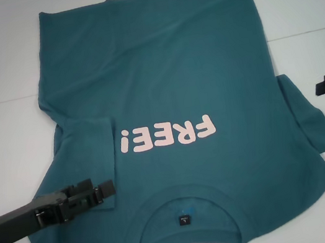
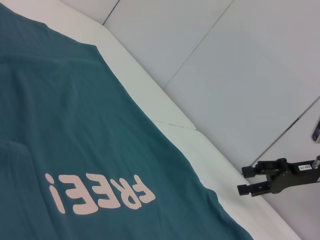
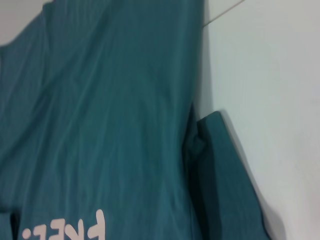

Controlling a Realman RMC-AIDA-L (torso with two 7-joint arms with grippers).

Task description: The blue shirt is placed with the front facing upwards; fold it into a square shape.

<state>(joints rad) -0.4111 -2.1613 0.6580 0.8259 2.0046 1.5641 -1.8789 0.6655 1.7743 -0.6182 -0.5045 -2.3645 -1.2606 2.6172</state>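
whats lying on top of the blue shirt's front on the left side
The blue shirt has its left sleeve folded inward onto its front, beside the FREE! print. The left gripper is over that sleeve's edge. What the sleeve covers cannot be seen.

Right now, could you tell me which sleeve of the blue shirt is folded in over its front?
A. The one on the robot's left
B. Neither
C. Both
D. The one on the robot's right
A: on the blue shirt, the left sleeve lies over the front by the left tool, while the right sleeve sticks out sideways.
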